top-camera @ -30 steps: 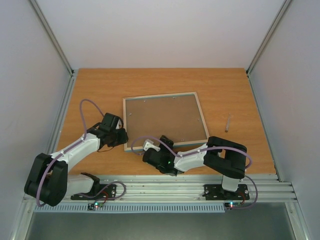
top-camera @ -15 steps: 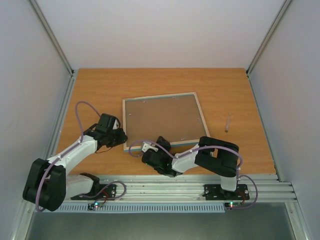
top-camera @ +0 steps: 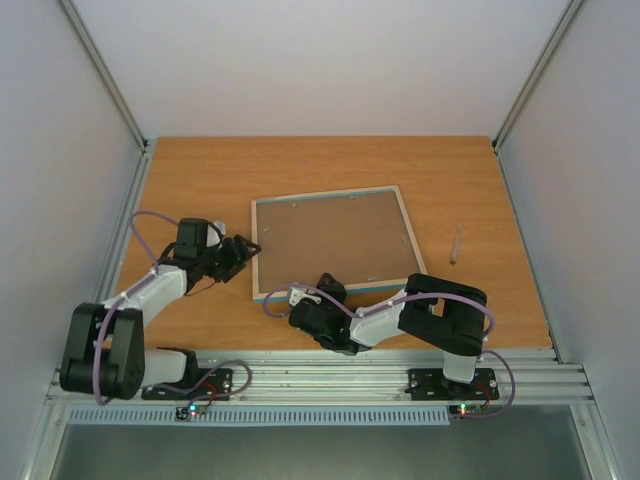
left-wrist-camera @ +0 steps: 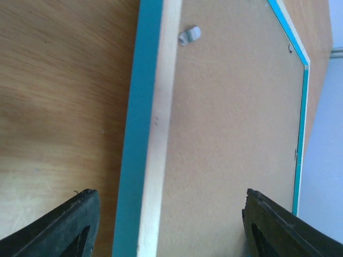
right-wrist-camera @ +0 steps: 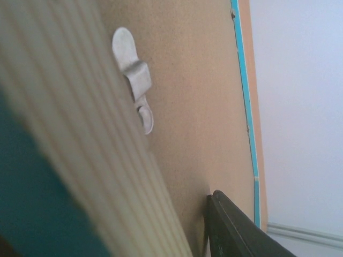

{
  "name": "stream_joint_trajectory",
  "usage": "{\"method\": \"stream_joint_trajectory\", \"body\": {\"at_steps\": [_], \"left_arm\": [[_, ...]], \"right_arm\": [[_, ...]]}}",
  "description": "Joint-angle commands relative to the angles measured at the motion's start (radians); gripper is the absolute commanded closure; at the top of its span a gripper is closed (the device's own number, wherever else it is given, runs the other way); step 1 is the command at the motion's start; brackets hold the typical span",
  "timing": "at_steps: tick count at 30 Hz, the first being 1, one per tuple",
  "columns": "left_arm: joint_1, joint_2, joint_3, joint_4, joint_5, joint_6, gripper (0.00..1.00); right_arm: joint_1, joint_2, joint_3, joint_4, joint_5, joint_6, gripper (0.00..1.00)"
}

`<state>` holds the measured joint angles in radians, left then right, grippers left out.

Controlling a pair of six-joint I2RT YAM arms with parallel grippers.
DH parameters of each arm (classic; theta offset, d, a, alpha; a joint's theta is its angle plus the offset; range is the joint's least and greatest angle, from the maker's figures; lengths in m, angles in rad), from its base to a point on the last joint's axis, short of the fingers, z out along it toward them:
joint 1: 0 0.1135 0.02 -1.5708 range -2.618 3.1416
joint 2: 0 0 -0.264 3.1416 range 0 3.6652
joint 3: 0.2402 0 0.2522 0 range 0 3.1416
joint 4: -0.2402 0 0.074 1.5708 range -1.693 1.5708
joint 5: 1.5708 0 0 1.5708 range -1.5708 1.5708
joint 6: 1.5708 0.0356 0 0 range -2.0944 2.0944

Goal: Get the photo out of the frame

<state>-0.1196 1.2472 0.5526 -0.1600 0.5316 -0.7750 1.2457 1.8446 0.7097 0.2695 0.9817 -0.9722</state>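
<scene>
Frame (top-camera: 325,193) lies face down, exposing clips (right-wrist-camera: 134,75) (photo unseen). Left fingers (left-wrist-camera: 75,225) apart, astride its side; right fingers (right-wrist-camera: 230,230) beside one clip, spacing indeterminate.

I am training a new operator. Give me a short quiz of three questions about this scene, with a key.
1. True or false: the frame lies with its backing board upward.
2. In the top view, the left gripper is at which edge of the frame: A left, B far, C right?
3. Fill in: the right wrist view shows a small metal ___ on the backing board.
Key: 1 true; 2 A; 3 clip.
</scene>
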Motion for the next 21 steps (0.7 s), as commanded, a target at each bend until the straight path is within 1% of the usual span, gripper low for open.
{"method": "stream_joint_trajectory", "body": {"at_steps": [1,3,5,8,10,12,13,14,17,19,21], "left_arm": [[0.015,0.102,-0.008,0.196,0.134,-0.079,0.26],[0.017,0.115,-0.013,0.216,0.136,-0.092,0.25],[0.024,0.112,-0.015,0.215,0.136,-0.092,0.23],[0.04,0.088,-0.021,0.219,0.158,-0.101,0.19],[0.045,0.062,-0.025,0.214,0.163,-0.112,0.17],[0.047,0.031,-0.027,0.198,0.16,-0.116,0.14],[0.05,0.014,-0.029,0.191,0.161,-0.117,0.13],[0.055,-0.005,-0.03,0.183,0.166,-0.123,0.12],[0.082,-0.083,-0.049,0.184,0.183,-0.159,0.11],[0.124,-0.164,-0.072,0.196,0.186,-0.199,0.1],[0.173,-0.282,-0.076,0.169,0.164,-0.23,0.08]], "right_arm": [[0.009,-0.062,-0.006,0.105,-0.001,0.059,0.75],[0.012,-0.068,-0.006,0.106,0.0,0.052,0.76],[0.014,-0.076,-0.007,0.11,0.003,0.045,0.81],[0.014,-0.093,-0.008,0.109,0.002,0.043,0.83],[0.016,-0.101,-0.006,0.111,0.004,0.039,0.89],[0.018,-0.112,-0.006,0.119,0.006,0.034,0.92],[0.02,-0.12,-0.007,0.128,0.007,0.032,0.98],[0.021,-0.13,-0.008,0.14,0.009,0.025,0.99],[0.026,-0.165,-0.004,0.154,0.007,0.01,0.99],[0.026,-0.194,0.003,0.151,0.0,0.009,0.99],[0.026,-0.227,0.01,0.146,-0.014,0.015,0.99]]}}
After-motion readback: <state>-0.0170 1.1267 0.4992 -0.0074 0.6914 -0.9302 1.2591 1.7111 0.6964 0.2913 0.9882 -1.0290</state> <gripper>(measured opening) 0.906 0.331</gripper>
